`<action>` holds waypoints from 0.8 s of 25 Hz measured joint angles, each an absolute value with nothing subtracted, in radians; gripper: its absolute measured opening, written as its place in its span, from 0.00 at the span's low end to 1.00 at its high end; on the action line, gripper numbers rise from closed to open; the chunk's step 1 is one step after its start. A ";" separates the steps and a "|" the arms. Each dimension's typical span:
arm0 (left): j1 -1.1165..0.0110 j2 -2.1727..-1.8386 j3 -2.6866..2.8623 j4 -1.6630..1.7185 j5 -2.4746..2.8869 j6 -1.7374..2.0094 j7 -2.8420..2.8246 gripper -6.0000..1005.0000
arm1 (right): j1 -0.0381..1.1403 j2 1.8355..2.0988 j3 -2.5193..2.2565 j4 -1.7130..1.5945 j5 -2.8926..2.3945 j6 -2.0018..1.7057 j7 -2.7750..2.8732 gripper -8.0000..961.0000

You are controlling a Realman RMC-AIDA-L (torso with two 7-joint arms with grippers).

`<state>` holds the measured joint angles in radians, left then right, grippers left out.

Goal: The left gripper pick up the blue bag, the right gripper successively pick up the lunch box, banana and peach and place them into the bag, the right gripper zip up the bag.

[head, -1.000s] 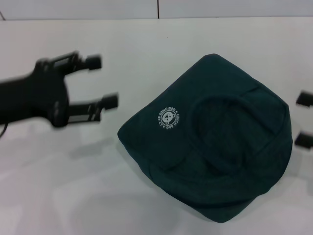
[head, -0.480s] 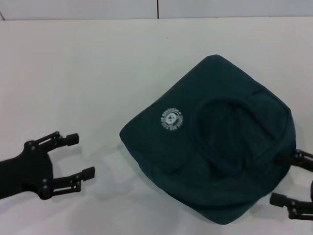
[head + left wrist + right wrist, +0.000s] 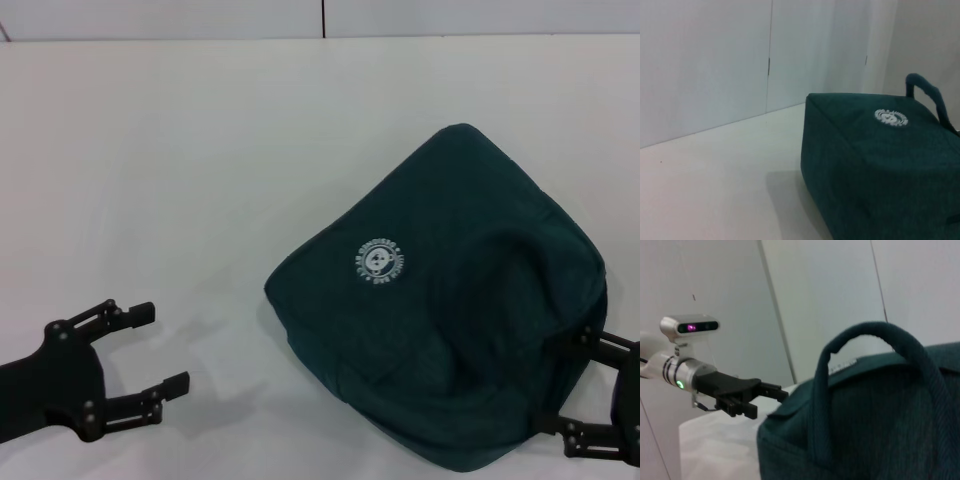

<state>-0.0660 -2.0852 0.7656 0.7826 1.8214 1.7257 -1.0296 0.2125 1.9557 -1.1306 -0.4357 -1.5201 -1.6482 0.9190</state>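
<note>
The dark teal-blue fabric lunch bag (image 3: pixel 450 310) lies closed before me on the white table (image 3: pixel 200 150), its round white logo (image 3: pixel 379 263) facing up. One loop handle (image 3: pixel 865 370) arches upright beside my right wrist.

The right gripper hid part of the bag, and the edge cut off both arms.

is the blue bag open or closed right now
It looks closed. From the head view the blue bag shows only unbroken fabric with its round logo; no opening or lining shows. The zipper itself isn't visible, so cannot tell if it's fully zipped.
</note>
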 joint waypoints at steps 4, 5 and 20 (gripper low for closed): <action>-0.066 -2.086 0.770 0.784 1.824 1.733 -1.028 0.89 | 0.210 1.956 -1.117 -0.437 -1.518 -1.681 0.903 0.91; -0.067 -2.086 0.771 0.783 1.824 1.739 -1.026 0.89 | 0.207 1.954 -1.115 -0.437 -1.519 -1.691 0.897 0.91; -0.076 -2.083 0.768 0.780 1.824 1.793 -1.000 0.89 | 0.153 1.948 -1.035 -0.440 -1.537 -1.782 0.821 0.91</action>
